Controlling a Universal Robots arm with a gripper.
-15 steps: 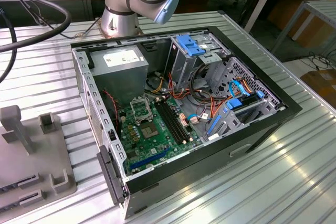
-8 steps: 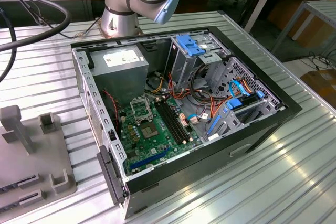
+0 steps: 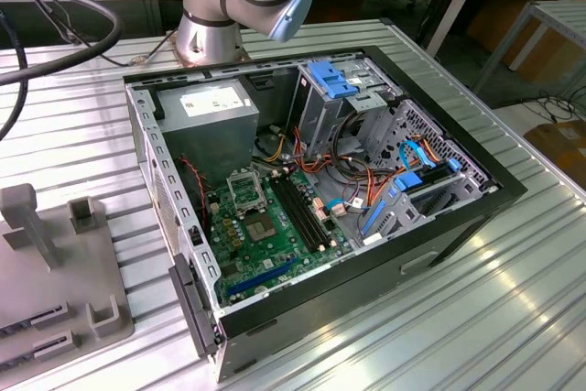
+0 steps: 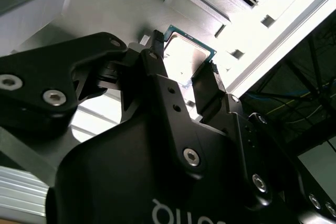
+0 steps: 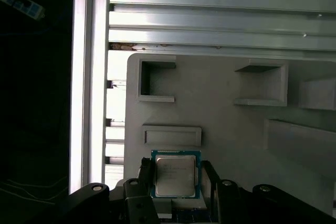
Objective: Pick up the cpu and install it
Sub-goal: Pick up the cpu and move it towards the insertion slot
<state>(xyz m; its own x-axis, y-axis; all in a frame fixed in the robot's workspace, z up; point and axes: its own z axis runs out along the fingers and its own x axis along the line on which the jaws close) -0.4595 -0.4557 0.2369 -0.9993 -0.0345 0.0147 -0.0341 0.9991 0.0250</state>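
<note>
The cpu (image 5: 176,176) is a small square chip with a dull metal top and a green rim, lying flat over the grey fixture tray (image 5: 231,129). My gripper (image 5: 177,170) straddles it, one black finger against each of two opposite edges, shut on the chip. The second wrist view shows the same hold from above: the cpu (image 4: 186,56) sits between the two fingertips of the gripper (image 4: 185,54). Whether the chip is lifted off the tray cannot be told. In the exterior view, the green motherboard (image 3: 270,240) lies in the open computer case (image 3: 366,254), with its silver socket frame (image 3: 245,191) near the power supply.
The grey fixture tray (image 3: 55,272) with raised blocks sits on the ribbed metal table (image 3: 513,318) at the exterior view's left. The arm's base (image 3: 211,29) stands behind the case. Black memory slots (image 3: 302,212), drive cages and orange and blue cables crowd the case's right half.
</note>
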